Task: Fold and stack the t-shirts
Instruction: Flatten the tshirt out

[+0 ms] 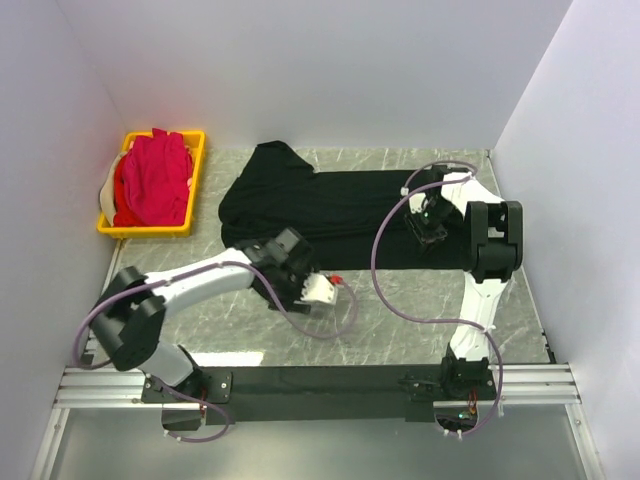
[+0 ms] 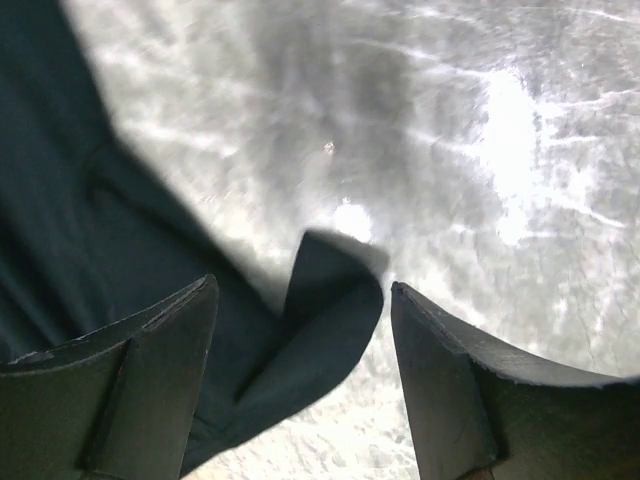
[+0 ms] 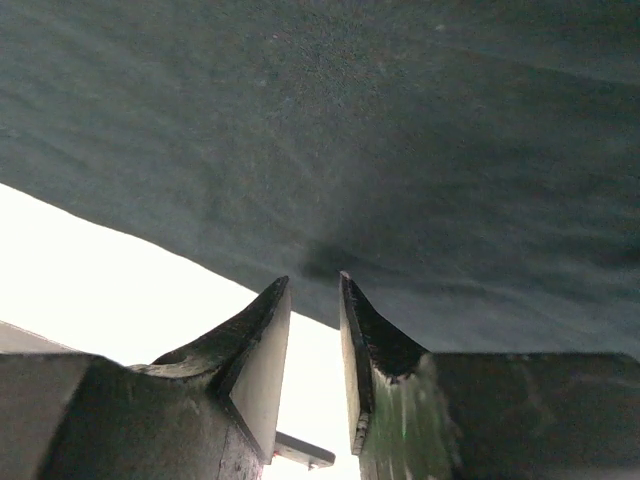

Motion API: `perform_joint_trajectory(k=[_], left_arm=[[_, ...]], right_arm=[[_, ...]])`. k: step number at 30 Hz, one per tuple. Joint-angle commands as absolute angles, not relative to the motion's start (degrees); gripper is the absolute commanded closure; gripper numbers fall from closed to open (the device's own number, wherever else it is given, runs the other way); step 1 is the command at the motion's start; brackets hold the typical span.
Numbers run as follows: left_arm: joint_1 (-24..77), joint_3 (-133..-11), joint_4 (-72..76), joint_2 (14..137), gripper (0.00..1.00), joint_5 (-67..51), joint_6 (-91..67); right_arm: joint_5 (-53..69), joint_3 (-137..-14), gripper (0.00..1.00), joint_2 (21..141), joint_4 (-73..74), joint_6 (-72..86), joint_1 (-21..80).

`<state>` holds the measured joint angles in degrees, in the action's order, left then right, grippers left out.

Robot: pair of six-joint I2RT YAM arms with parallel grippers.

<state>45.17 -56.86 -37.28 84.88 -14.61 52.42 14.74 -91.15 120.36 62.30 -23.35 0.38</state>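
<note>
Black shirt [image 1: 310,205] lies spread mid-frame in the top view. Pink shirts [image 1: 150,180] sit in the crate [image 1: 145,231], upper left. Left gripper [image 2: 302,285] is wide open around a loose hem corner. Right gripper [image 3: 314,278] is barely open at the hem, with nothing between the jaws. We risk a one-sided pinch and a skewed fold.

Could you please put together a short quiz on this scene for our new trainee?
1. True or false: the pink t-shirts lie in the yellow crate.
2. The left claw is: A) shut tight, B) wide open, C) out of every view.
3. Fill in: the t-shirt spread on the table is ____ in colour.
Key: 1 true; 2 B; 3 black.
</note>
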Motion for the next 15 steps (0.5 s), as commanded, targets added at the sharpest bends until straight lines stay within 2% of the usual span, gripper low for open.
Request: perform_joint_trajectory(k=[1, 7, 10, 13, 14, 15], left_arm=[[49.1, -57.2, -34.8, 87.4, 0.25, -6.2, 51.0], [51.9, -57.0, -33.1, 94.8, 0.25, -1.1, 49.1], [52.0, -57.7, -32.2, 97.8, 0.28, -0.2, 48.2], [52.0, -58.4, -32.2, 100.0, 0.42, 2.4, 47.3], [51.9, -59.1, -32.3, 99.8, 0.61, 1.2, 47.1], [51.9, -59.5, -32.8, 99.3, 0.72, 0.4, 47.3]], right_arm=[[15.8, -91.0, 0.66, 120.1, 62.8, -22.0, 0.3], [14.2, -91.3, 0.66, 121.0, 62.8, -22.0, 0.4], [13.3, -91.7, 0.66, 121.5, 62.8, -21.8, 0.4], [12.5, -92.2, 0.66, 121.9, 62.9, -21.8, 0.3], [12.2, -92.5, 0.67, 122.0, 62.9, -21.7, 0.4], [12.0, -92.7, 0.67, 122.1, 62.9, -21.7, 0.4]])
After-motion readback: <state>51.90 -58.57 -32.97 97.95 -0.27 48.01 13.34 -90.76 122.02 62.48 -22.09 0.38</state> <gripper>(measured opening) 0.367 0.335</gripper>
